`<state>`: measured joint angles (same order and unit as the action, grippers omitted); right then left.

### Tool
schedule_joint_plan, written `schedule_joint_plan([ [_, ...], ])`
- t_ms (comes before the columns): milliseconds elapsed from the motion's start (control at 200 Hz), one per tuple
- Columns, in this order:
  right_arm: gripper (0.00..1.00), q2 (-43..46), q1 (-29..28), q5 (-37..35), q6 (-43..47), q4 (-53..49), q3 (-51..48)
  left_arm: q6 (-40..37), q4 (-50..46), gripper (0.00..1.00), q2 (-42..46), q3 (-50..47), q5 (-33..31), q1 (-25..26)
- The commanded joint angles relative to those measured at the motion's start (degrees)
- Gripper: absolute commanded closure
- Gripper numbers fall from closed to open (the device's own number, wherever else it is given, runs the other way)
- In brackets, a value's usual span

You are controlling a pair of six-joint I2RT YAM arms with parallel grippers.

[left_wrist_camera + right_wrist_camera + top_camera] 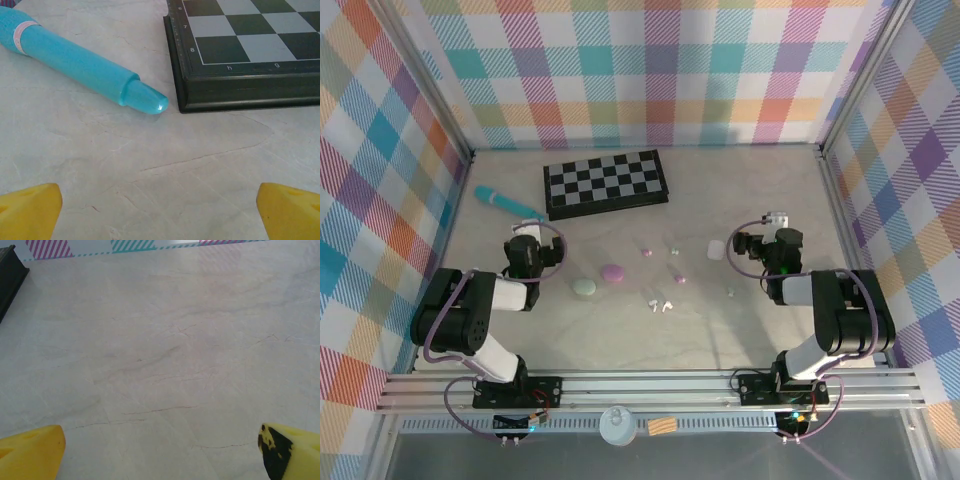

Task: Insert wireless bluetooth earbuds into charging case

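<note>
On the table, top cam: the earbuds point(658, 305) lie loose mid-table between the two arms. There's a white pair nearest the arms, and the pink and pale green specks further back look like more buds, though they're too tiny to be sure.
Cases: the green case point(584, 288) and pink case point(612, 271) sit side by side left of the white pair. The white case point(716, 250) is off to the right, near the right gripper point(765, 245).
Back of table: chessboard point(606, 183) with a teal tube point(507, 203) just left of it. The left gripper point(525, 240) is near the tube's near end.
Left wrist cam: yellow fingertips point(30, 210) spread wide, just bare tabletop point(160, 165) between them. The tube's tip is just beside the board's corner.
Right wrist cam: same deal, fingertips point(30, 452) wide apart and gripping nothing, with the board's corner at top left.
</note>
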<state>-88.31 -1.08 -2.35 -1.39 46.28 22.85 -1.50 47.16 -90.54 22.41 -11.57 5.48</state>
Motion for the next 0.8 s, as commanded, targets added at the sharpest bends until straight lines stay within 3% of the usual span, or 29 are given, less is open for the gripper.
schedule_joint_plan([
  [0,0.01,0.16,0.29,1.19,0.41,1.35,0.79,0.40,2.50,0.00,0.09,0.91,0.41,-0.27],
  [715,0.01,0.44,0.29,1.09,0.49,1.77,0.44,0.31,2.89,0.00,0.28,0.73,0.48,-0.26],
  [795,0.01,2.56,0.29,0.87,0.42,-1.83,1.50,0.13,-0.12,0.00,2.33,1.47,0.78,-0.13],
])
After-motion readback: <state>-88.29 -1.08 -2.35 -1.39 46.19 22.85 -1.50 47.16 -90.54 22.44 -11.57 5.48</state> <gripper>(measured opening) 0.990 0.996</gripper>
